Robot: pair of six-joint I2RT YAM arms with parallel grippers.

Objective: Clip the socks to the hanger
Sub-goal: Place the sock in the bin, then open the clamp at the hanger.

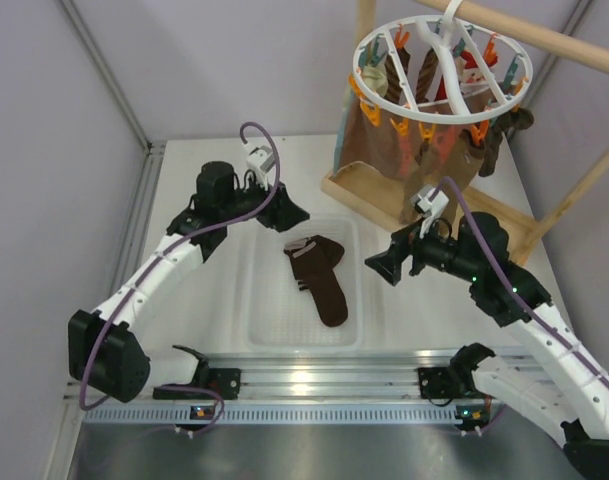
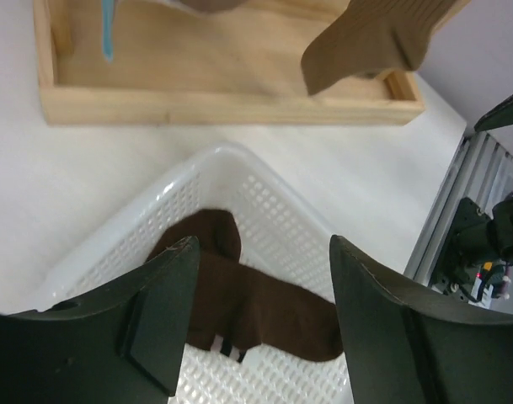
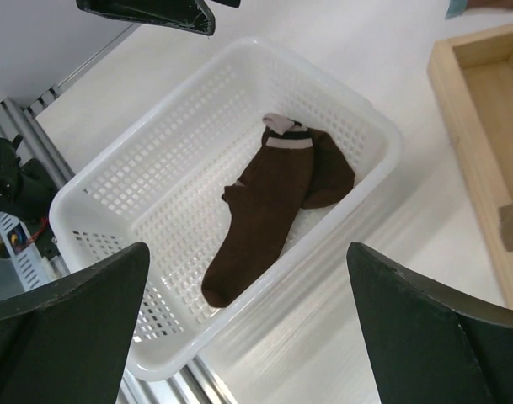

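Two brown socks (image 1: pixel 319 275) lay in the white basket (image 1: pixel 269 330), one partly on top of the other. They looked soft, light and floppy, so they would likely bend and droop when lifted. A good place to pinch seemed to be the striped cuff, at the far end of the basket. The left gripper (image 1: pixel 287 212) hung over the basket's far edge, fingers apart, holding nothing. The right gripper (image 1: pixel 381 265) was just right of the basket, wide apart and empty. The hanger (image 1: pixel 439 65) hung beyond the basket.
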